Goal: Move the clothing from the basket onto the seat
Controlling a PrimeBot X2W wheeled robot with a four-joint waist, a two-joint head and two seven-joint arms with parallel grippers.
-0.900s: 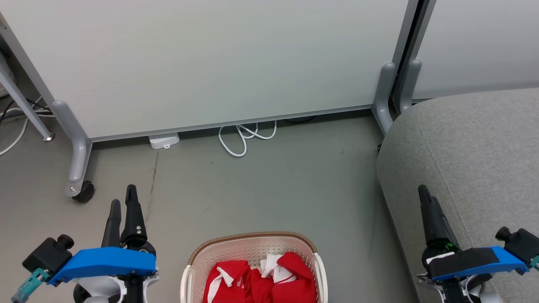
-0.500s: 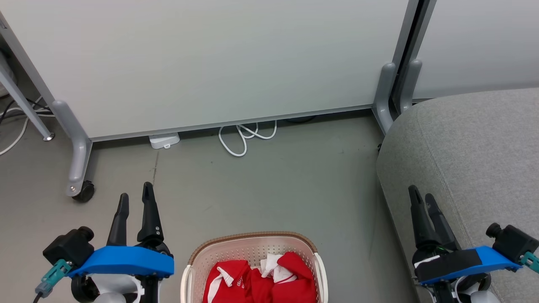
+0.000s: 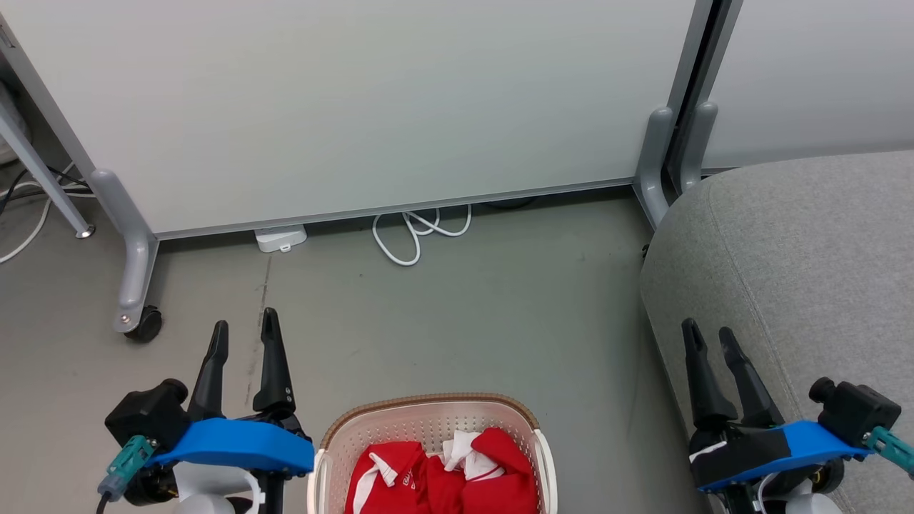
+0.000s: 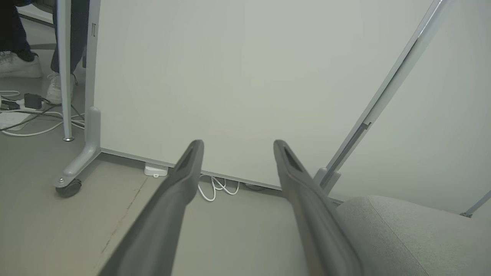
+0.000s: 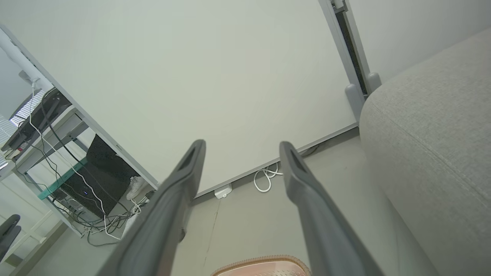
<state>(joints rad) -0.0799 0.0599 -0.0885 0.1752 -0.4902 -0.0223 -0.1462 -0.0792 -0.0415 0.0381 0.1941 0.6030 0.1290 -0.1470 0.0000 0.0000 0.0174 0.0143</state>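
Note:
The red clothing (image 3: 443, 475) with white trim lies bunched in the cream basket (image 3: 428, 415), which stands on the floor at the bottom middle of the head view; its brown rim (image 5: 261, 264) peeks into the right wrist view. The grey seat (image 3: 800, 257) fills the right side and also appears as the seat (image 4: 402, 234) and the seat (image 5: 433, 153). My left gripper (image 3: 243, 330) is open, left of the basket, above the floor. My right gripper (image 3: 708, 334) is open, at the seat's rounded edge, right of the basket. Both hold nothing.
A pale partition panel (image 3: 357, 107) on grey wheeled feet (image 3: 136, 285) stands behind the basket. A coiled white cable (image 3: 418, 232) and a small white box (image 3: 280, 238) lie at its base. A person's shoes (image 4: 19, 65) stand beyond the panel, among cables.
Both grippers have drawn inward toward the basket, the left moving right and the right moving left. Their fingers remain wide open. Basket and clothing have not moved.

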